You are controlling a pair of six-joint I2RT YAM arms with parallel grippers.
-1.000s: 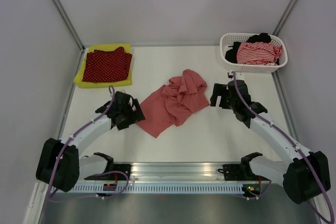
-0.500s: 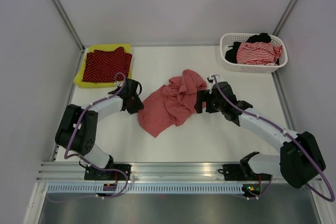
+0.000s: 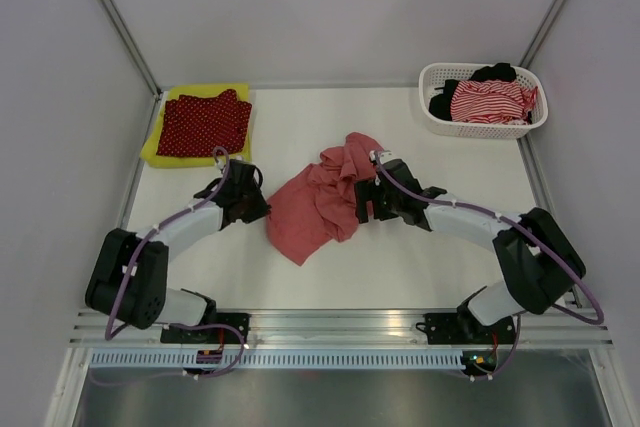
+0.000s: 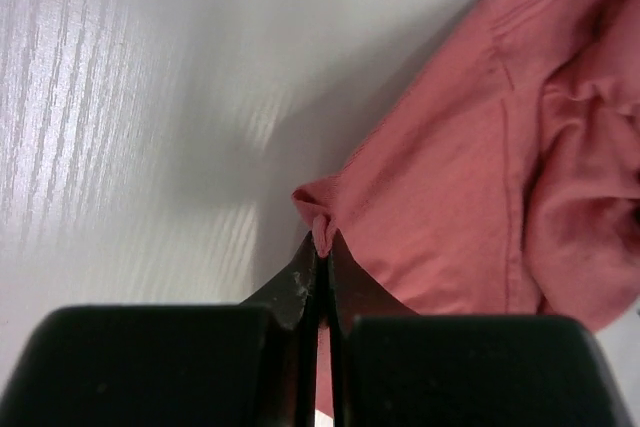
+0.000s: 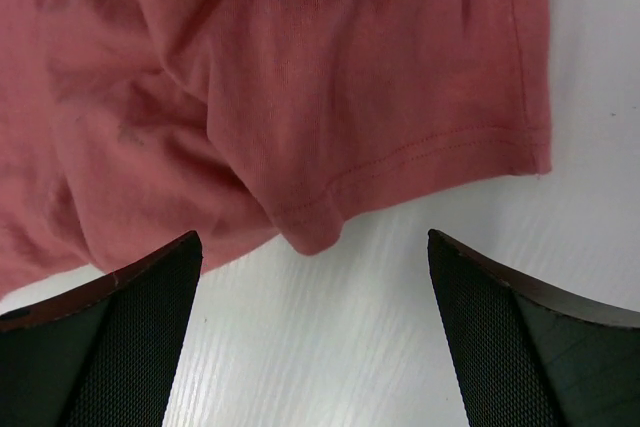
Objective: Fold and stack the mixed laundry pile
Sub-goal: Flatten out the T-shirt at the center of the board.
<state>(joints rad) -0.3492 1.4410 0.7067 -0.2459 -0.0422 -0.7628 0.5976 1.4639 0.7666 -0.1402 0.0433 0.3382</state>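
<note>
A crumpled salmon-pink polo shirt [image 3: 325, 197] lies mid-table. My left gripper [image 3: 262, 209] is at its left edge, shut on a small pinch of the hem; the left wrist view shows the closed tips [image 4: 323, 247] nipping the shirt [image 4: 450, 177]. My right gripper [image 3: 360, 205] is at the shirt's right side, open, its fingers straddling a hem fold [image 5: 305, 232] just above the table without touching it. A dark red white-dotted cloth [image 3: 205, 124] lies folded on a yellow-green garment [image 3: 160, 147] at the back left. A red-white striped piece [image 3: 490, 100] and a black piece [image 3: 495, 72] sit in the basket.
The white perforated basket [image 3: 430, 77] stands at the back right corner. Grey walls close the table on the left, back and right. A metal rail [image 3: 330, 322] with the arm bases runs along the near edge.
My left gripper has gone from open to shut on the shirt's left hem. The right arm has swung left from near the basket to the shirt's right edge, still open.
</note>
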